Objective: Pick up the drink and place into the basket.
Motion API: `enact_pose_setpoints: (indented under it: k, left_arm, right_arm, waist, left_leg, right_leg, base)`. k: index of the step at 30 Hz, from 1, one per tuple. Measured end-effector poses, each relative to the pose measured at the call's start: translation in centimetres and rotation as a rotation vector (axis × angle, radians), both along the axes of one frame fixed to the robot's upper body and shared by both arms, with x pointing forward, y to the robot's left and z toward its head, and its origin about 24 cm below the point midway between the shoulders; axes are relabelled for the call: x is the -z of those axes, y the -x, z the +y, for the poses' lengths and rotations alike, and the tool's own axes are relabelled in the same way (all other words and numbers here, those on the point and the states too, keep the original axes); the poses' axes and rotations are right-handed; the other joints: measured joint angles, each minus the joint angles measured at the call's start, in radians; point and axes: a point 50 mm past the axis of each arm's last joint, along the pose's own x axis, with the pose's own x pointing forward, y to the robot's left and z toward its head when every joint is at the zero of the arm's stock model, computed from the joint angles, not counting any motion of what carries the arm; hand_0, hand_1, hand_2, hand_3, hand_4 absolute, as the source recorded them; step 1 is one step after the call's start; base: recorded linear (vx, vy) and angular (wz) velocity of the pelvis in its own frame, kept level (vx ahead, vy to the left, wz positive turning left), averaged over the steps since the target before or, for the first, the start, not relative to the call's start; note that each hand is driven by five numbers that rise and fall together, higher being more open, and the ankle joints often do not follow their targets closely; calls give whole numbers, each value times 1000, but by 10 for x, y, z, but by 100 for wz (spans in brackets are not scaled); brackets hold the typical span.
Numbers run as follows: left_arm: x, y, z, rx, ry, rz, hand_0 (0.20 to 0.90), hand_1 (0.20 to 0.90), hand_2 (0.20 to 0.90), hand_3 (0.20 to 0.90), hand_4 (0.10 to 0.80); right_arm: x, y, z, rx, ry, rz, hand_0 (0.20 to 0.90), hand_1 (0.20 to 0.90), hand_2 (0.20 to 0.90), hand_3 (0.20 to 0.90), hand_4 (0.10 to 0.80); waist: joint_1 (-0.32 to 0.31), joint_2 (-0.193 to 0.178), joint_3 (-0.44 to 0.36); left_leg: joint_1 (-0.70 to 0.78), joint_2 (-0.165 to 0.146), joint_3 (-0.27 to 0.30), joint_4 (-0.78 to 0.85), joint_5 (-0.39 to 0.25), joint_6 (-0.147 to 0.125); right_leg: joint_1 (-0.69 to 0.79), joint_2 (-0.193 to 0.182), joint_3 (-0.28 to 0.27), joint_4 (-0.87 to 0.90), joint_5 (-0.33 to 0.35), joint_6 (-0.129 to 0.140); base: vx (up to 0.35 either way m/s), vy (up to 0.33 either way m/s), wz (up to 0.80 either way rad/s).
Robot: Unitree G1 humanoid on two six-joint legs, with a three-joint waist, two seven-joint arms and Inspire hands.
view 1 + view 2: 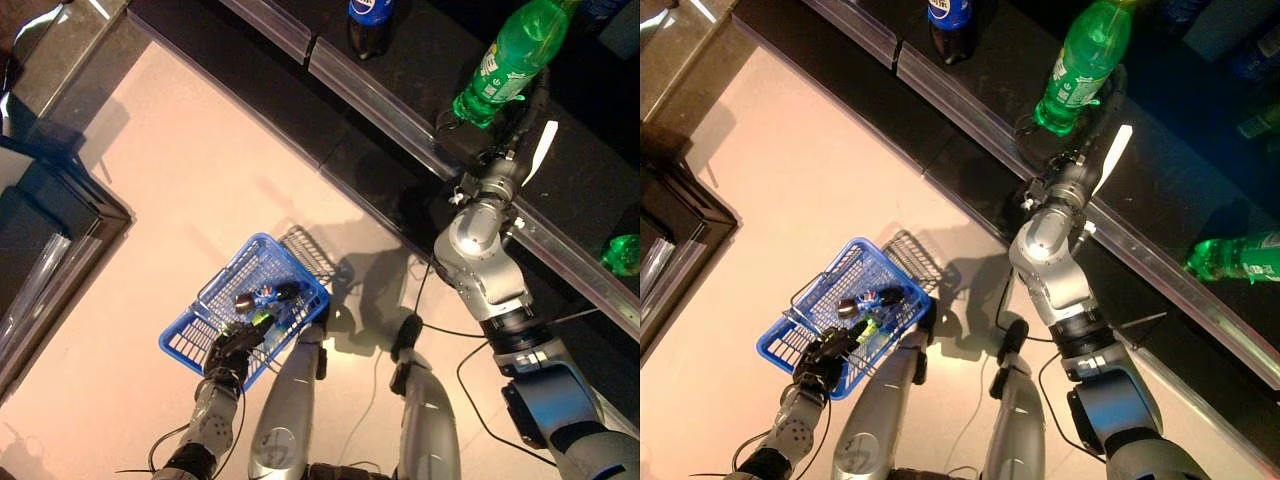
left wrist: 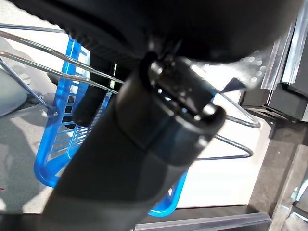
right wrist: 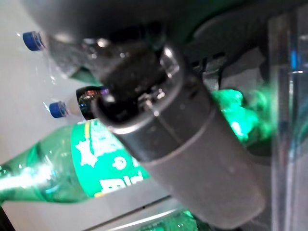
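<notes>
A tall green drink bottle [image 1: 512, 52] stands on the dark shelf [image 1: 420, 60]. My right hand [image 1: 487, 135] reaches up to its base, with dark fingers on both sides of the lower bottle. In the right wrist view the thumb [image 3: 192, 144] lies across the green bottle [image 3: 91, 166]. Down on the floor hangs the blue basket [image 1: 205, 338], holding a few small drinks [image 1: 268, 294]. My left hand [image 1: 232, 350] is curled round the basket's wire handle [image 2: 231, 122].
A dark cola bottle [image 1: 370, 18] stands further left on the shelf, and another green bottle [image 1: 1238, 258] sits to the right. A metal rail [image 1: 395, 115] edges the shelf front. Two blue-capped bottles [image 3: 57, 109] show behind the green one. Dark furniture [image 1: 50, 220] stands at the left.
</notes>
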Motion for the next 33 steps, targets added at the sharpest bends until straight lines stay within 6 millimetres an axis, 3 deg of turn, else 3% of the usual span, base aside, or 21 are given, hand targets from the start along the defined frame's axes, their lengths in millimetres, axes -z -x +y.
enact_pose_setpoints:
  k: [1, 2, 3, 4, 14, 30, 33]
  left_arm:
    - [-1, -1, 0, 2, 0, -5, 300, 300, 300, 200, 100]
    - [-1, -1, 0, 2, 0, -6, 300, 300, 300, 200, 100]
    - [-3, -2, 0, 4, 0, -13, 300, 300, 300, 200, 100]
    - [-3, -3, -1, 4, 1, -15, 300, 300, 300, 200, 100]
    - [-5, -6, -2, 14, 6, -18, 300, 300, 300, 200, 100]
    - [-4, -5, -1, 21, 13, -26, 300, 300, 300, 200, 100]
    - [-3, -3, 0, 20, 13, -22, 300, 300, 300, 200, 100]
  right_arm:
    - [-3, 0, -2, 6, -8, -8, 512, 512, 512, 447, 347]
    - [-4, 0, -3, 10, -10, -11, 472, 472, 472, 400, 300]
    - [-7, -1, -4, 16, -6, -20, 328, 328, 328, 233, 133]
    - [-8, -1, -5, 19, 0, -22, 300, 300, 300, 200, 100]
    - [-5, -8, -21, 58, -6, 34, 300, 300, 300, 200, 100]
    - [3, -18, -27, 15, -24, 100, 300, 300, 300, 200, 100]
    - [11, -15, -27, -16, -9, 114, 300, 300, 300, 200, 100]
  waist:
    - [0, 0, 0]
    - [0, 0, 0]
    - [1, 0, 0]
    - [2, 1, 0]
    - [18, 4, 2]
    - [27, 4, 2]
    - [28, 4, 2]
  left_leg:
    - [-8, -1, 0, 3, 0, 0]
    - [-11, -2, 0, 5, 0, 0]
    - [-24, -1, 1, 18, -5, 3]
    - [-26, -1, 2, 22, -9, 1]
    - [-29, -3, 5, 102, -54, 9]
    - [-18, -4, -5, 120, -53, 9]
    - [-8, -4, -10, 120, -50, 9]
  right_leg:
    - [-7, -1, 0, 2, 0, 0]
    - [-10, -2, 0, 3, 0, 0]
    - [-19, -2, 2, 14, 0, 0]
    - [-22, -3, 4, 20, -3, 0]
    - [-24, -12, 4, 90, -41, 2]
    - [-9, -17, -8, 117, -49, -6]
    - [-2, -16, -11, 125, -49, -6]
  base:
    - [0, 0, 0]
    - [72, -4, -1]
    - [71, -12, -1]
    - [68, -13, -2]
    - [-9, 7, -2]
    - [-53, -10, 2]
    - [-88, -26, 4]
